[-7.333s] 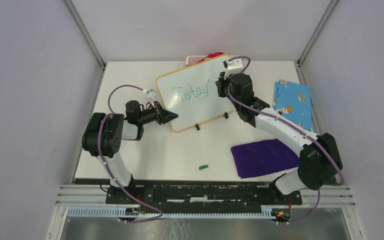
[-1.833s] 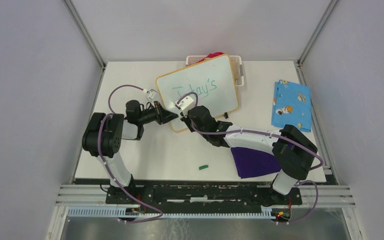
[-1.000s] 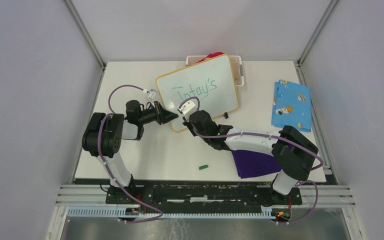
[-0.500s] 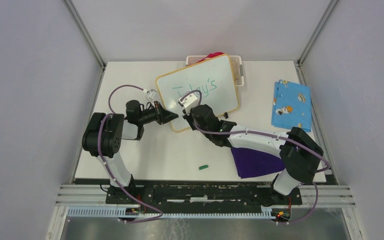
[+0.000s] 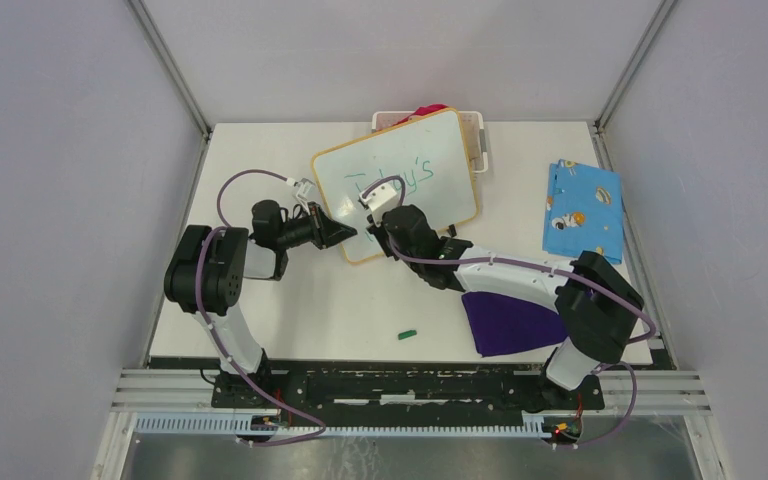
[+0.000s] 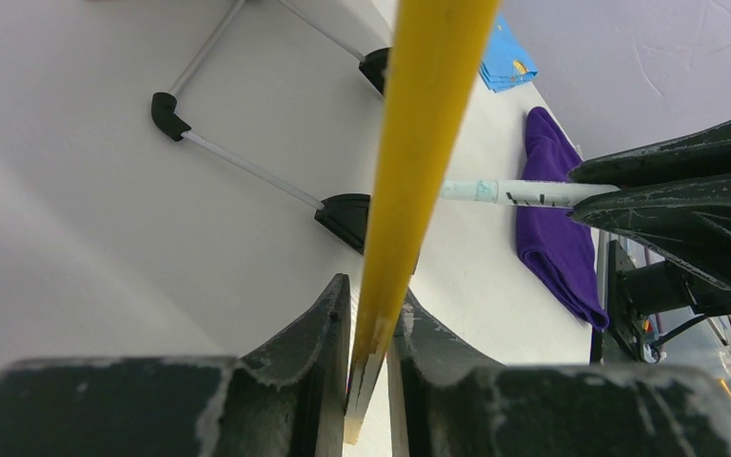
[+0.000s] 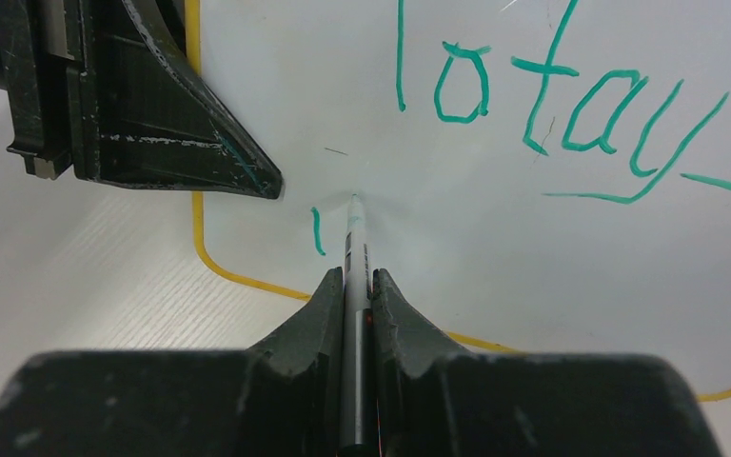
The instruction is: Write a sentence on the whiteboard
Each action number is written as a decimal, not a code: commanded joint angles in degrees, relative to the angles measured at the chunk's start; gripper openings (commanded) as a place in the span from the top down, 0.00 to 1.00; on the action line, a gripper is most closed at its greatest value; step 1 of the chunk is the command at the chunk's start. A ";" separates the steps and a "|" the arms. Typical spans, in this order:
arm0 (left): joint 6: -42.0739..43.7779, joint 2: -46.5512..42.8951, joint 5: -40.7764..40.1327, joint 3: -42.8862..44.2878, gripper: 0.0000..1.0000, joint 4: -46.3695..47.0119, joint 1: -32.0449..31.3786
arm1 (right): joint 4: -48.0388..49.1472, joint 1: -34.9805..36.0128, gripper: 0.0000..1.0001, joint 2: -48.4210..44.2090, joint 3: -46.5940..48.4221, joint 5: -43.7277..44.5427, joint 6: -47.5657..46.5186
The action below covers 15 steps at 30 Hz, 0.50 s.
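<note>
The whiteboard (image 5: 450, 196) stands tilted at the table's back middle. Its first green line reads "Totay's" (image 5: 415, 177), partly hidden by my right wrist, and it shows close up in the right wrist view (image 7: 552, 95). My left gripper (image 5: 345, 232) is shut on the board's yellow left frame edge (image 6: 419, 143), which sits between its jaws (image 6: 371, 324). My right gripper (image 7: 353, 286) is shut on a white marker (image 7: 353, 243). The marker's tip touches the board near its lower left corner, beside a short green stroke (image 7: 317, 231).
A white basket (image 5: 479, 135) stands behind the board. A blue patterned cloth (image 5: 585, 205) lies at the right and a purple cloth (image 5: 520, 320) under my right arm. A green marker cap (image 5: 407, 334) lies near the front. The board's black feet (image 6: 166, 105) rest on the table.
My right gripper left the end of the first line, where "'s" was added, and came to the board's lower left. In the last second it shifted slightly up and right. My left arm held still.
</note>
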 commanded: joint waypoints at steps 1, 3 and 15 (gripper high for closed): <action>2.11 1.08 -4.08 0.90 0.75 -3.12 -0.44 | 1.01 -0.13 1.00 0.71 -0.45 0.14 0.66; 2.13 1.01 -4.08 0.98 0.75 -3.23 -0.43 | 0.84 -0.15 1.00 0.73 -0.78 -0.04 0.95; 2.30 1.00 -4.14 1.01 0.75 -3.50 -0.61 | 1.35 -0.07 1.00 -0.39 -4.98 -0.98 2.29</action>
